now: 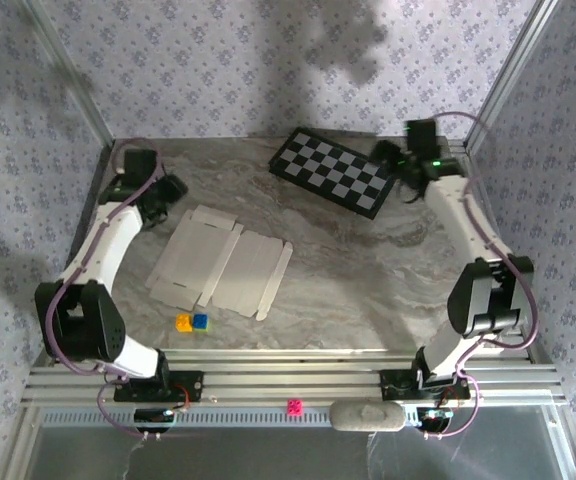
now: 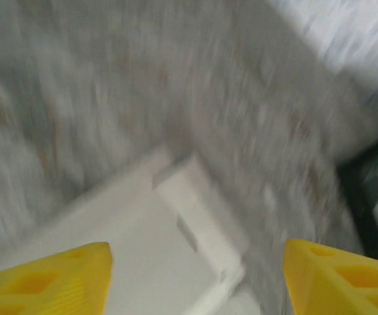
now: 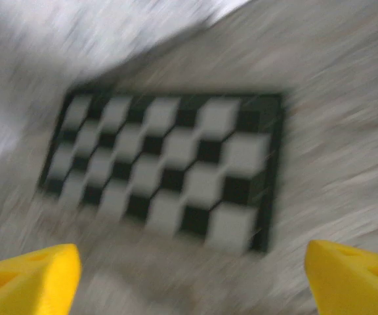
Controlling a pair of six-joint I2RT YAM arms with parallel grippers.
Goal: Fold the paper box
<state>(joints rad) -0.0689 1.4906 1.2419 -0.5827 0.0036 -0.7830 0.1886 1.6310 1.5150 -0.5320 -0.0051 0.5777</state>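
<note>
Unfolded paper box (image 1: pixel 218 262) lying flat on the table (image 1: pixel 398 270), with nothing gripped.

We see the left gripper (image 1: pixel 166 190) just beyond the box's far left corner, its 2 yellow fingers (image 2: pixel 51 279) spread apart and empty. Just in front of the box sit 2 small blocks, 1 yellow (image 1: pixel 183 321) and 1 blue (image 1: pixel 200 320), touching each other. A checkered board (image 1: pixel 333 172) lies beyond the box to the right. The right gripper (image 1: pixel 408 168) hangs farther right, well apart from the box, its fingers (image 3: pixel 25 275) released wide.
</note>
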